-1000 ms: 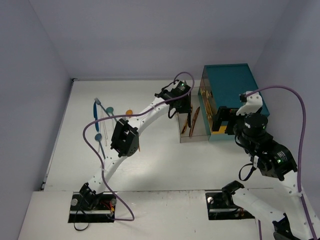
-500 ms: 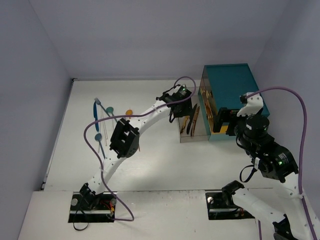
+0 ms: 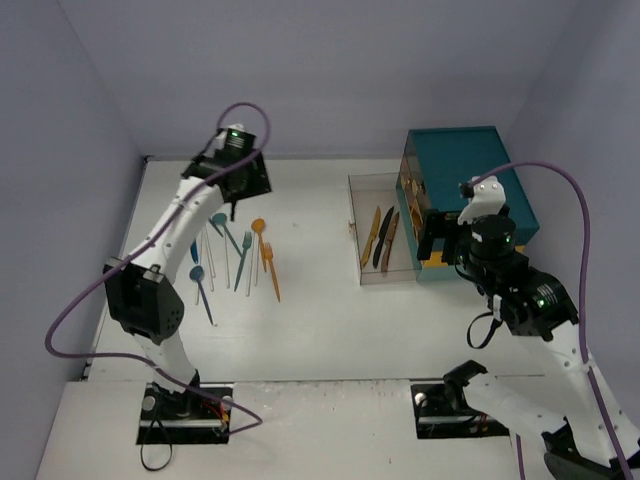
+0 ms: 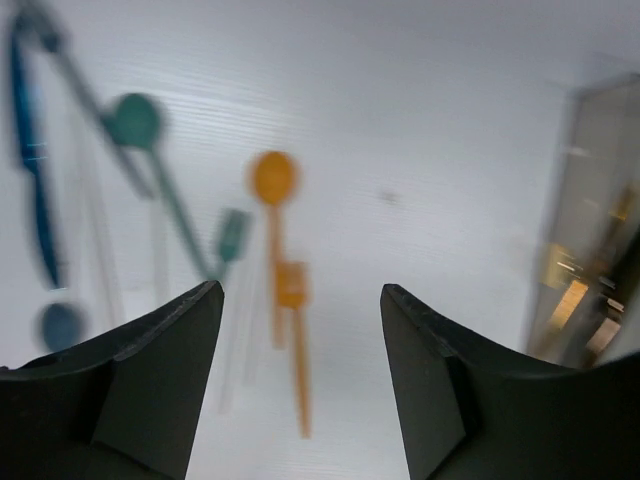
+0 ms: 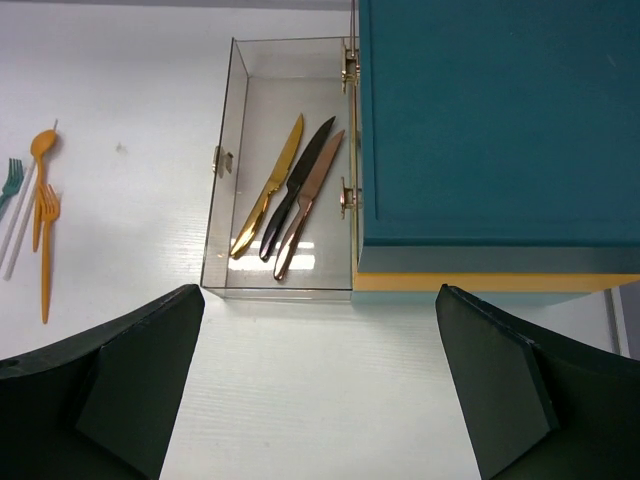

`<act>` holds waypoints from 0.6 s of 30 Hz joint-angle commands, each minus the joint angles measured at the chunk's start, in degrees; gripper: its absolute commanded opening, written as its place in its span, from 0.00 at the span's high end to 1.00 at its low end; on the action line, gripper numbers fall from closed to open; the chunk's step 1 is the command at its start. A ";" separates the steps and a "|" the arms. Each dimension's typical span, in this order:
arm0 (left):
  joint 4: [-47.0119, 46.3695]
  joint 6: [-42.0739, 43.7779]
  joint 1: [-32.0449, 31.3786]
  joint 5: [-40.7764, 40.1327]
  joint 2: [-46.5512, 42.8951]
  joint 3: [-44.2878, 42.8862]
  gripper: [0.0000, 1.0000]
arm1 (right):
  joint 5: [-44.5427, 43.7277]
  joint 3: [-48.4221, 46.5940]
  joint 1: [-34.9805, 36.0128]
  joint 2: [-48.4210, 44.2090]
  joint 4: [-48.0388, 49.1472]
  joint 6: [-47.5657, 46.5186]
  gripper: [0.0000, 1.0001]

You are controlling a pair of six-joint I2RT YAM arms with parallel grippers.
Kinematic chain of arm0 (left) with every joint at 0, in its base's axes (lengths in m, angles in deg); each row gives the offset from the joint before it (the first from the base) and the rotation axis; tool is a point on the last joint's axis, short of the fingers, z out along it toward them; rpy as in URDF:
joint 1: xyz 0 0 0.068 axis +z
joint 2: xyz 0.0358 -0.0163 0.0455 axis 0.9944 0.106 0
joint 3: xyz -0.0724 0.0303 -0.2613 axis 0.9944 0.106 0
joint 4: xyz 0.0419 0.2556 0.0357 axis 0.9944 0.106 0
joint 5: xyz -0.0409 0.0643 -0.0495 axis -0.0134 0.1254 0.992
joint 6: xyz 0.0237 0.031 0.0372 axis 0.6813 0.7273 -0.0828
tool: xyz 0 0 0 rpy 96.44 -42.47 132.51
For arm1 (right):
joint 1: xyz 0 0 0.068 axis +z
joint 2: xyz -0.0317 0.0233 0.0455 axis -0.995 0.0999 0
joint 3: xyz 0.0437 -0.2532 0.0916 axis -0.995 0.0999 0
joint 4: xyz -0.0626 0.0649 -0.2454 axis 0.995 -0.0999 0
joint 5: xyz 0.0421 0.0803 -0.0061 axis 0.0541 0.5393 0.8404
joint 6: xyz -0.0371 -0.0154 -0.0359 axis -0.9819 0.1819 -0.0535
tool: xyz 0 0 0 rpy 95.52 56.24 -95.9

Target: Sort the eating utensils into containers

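The left hand (image 4: 297, 300) and the right hand (image 5: 318, 300) are both spread, holding nothing. Three knives (image 5: 292, 190) lie in the clear box (image 5: 262, 110) beside the teal chest (image 5: 490, 120). Forks and spoons (image 3: 235, 255) lie loose on the worktop (image 3: 320, 310) near the left hand.

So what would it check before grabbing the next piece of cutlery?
1. Left gripper open and empty: ok.
2. Loose utensils in its wrist view: ok.
3. Orange fork free of its neighbours: not ok, the orange spoon lies tight alongside.
4. Clear container has room: ok, only three knives inside.
5. Right gripper open, holding nothing: ok.
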 commanded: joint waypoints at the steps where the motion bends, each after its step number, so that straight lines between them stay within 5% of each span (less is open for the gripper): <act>1: 2.48 8.89 8.87 -1.86 -2.84 5.89 0.37 | 0.34 -1.60 -0.37 2.16 2.42 -1.43 0.00; 7: 2.38 13.15 19.42 0.15 3.19 7.30 0.43 | 0.47 -1.85 -0.37 3.87 2.50 -1.91 0.00; 18: 2.38 17.97 24.52 2.42 16.73 1.32 0.56 | 0.61 -1.71 -0.44 4.67 2.49 -1.97 0.00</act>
